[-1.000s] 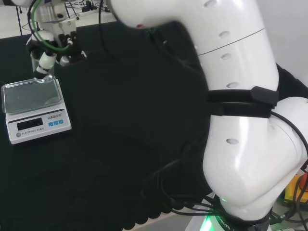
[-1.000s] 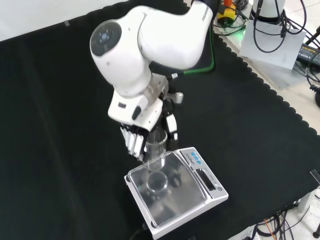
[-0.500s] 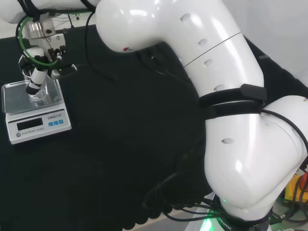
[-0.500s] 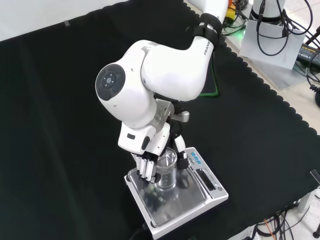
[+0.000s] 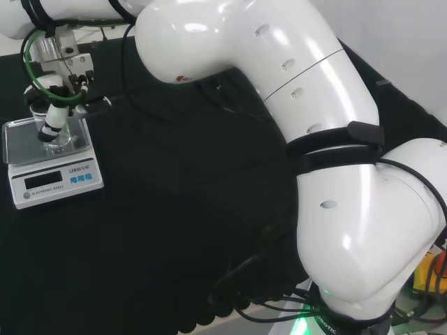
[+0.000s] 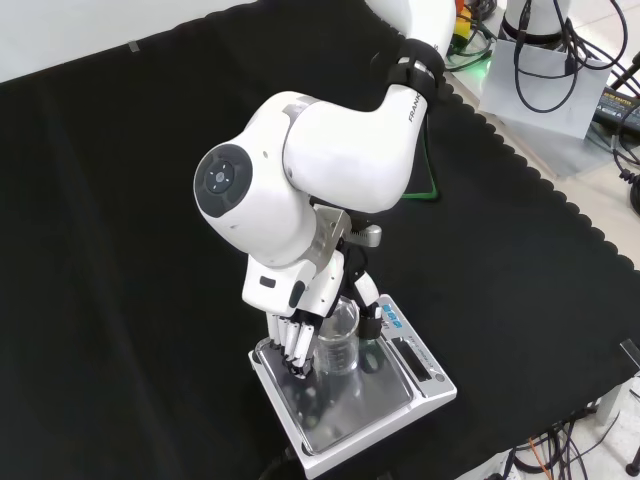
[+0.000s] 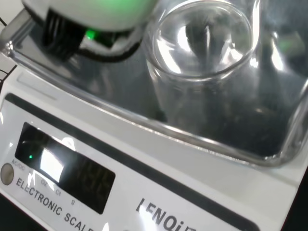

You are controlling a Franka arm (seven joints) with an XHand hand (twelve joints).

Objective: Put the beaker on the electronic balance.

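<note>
The robot hand [image 6: 300, 325] has come down since a second ago, fingers curled round the beaker [image 6: 339, 340], which now stands on the scale [image 6: 385, 400], toward the pan's 12 o'clock edge in the front view. Placing looks finished; next, uncurl and lift away without tipping it.

arm [image 6: 340, 150]: glossy white links | grey round cap | hand [image 6: 300, 330]: black-white

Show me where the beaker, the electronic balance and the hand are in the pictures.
beaker [image 6: 340, 345], front view, on its clear glass wall.
electronic balance [image 5: 56, 178], head view, on its white front panel.
hand [image 6: 298, 340], front view, on its fingers beside the beaker.
</note>
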